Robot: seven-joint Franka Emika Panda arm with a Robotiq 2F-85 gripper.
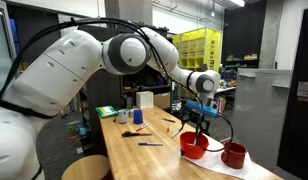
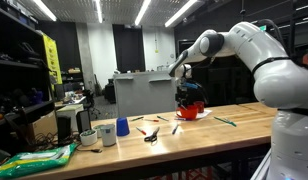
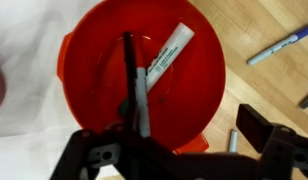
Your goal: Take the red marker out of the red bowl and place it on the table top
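Wrist view: gripper [image 3: 179, 150] spread wide, empty, over red bowl [image 3: 89, 70]; red marker [image 3: 128, 65] runs 6-to-12 o'clock between jaws, so I can pinch across.

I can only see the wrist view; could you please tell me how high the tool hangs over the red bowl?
Observer: In an exterior view the tool hangs directly over the red bowl, fingertips roughly level with its rim.
Operator: Is anything standing close beside the bowl?
Observer: A red mug with a handle stands next to it, not touching.
Operator: Where could I set something down?
Observer: The table top is bare on the bowl's side away from the mug, up to a pen.
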